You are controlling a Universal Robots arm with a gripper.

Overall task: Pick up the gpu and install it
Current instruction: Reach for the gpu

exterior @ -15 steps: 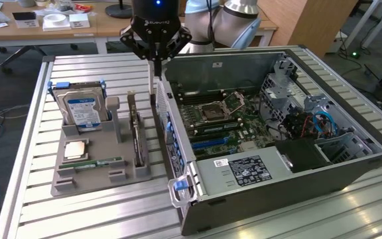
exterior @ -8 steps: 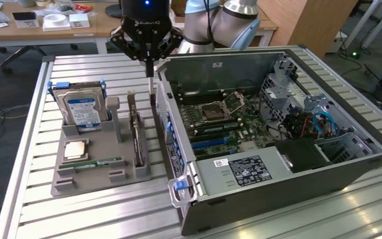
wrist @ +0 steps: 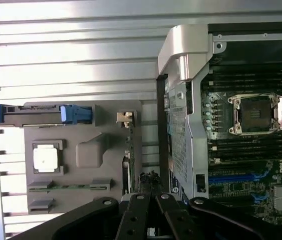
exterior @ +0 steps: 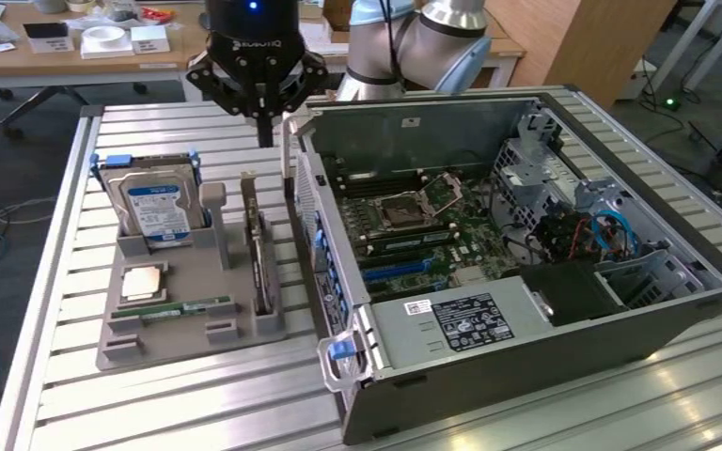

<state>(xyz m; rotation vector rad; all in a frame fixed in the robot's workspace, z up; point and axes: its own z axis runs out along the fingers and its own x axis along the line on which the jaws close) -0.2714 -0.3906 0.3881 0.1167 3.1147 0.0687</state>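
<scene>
Above grey holder point(exterior: 148, 340), gripper point(exterior: 264, 139) hangs pinched shut, empty; gpu point(exterior: 258, 254) on edge below. Imo: centre over card's thin edge, stay square, mind case point(exterior: 399, 122) wall.

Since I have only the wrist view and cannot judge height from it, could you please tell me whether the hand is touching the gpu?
Observer: No. In the exterior view the hand hangs well above the gpu, apart from it, fingers shut on nothing.
Operator: Thank you. What is the blue-ended bar across the holder?
Observer: A hard drive standing upright in that grey holder, with a blue label on its face.
Operator: And what lies past the motherboard?
Observer: A power supply with a black label, at the end of the case nearer the exterior camera.
</scene>
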